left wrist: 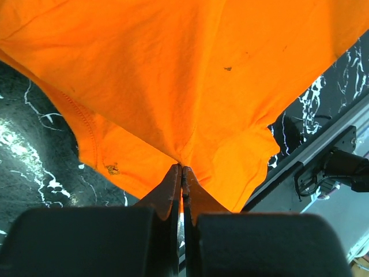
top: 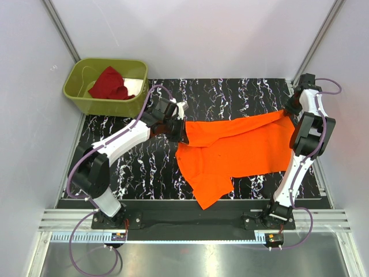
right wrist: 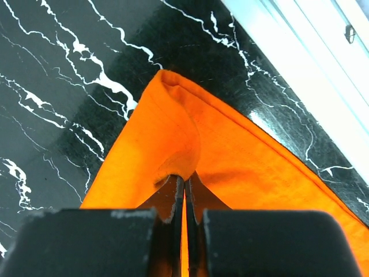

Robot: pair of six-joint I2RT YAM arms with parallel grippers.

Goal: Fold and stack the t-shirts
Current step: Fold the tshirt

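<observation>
The large orange t-shirt [top: 236, 151] hangs stretched between both arms above the black marbled table, one part drooping toward the near edge. My left gripper [top: 180, 134] is shut on the shirt's left end; in the left wrist view the orange t-shirt [left wrist: 190, 75] fans out from the pinched left gripper [left wrist: 182, 168]. At the back right, my right gripper [top: 286, 111] is shut on a corner; the orange t-shirt [right wrist: 230, 173] folds into the right gripper [right wrist: 185, 179]. A dark red t-shirt [top: 109, 85] lies crumpled in the bin.
An olive-green plastic bin [top: 104, 105] stands at the back left corner, just off the table [top: 138, 164]. White walls close in on both sides. A metal rail [top: 190, 222] runs along the near edge by the arm bases.
</observation>
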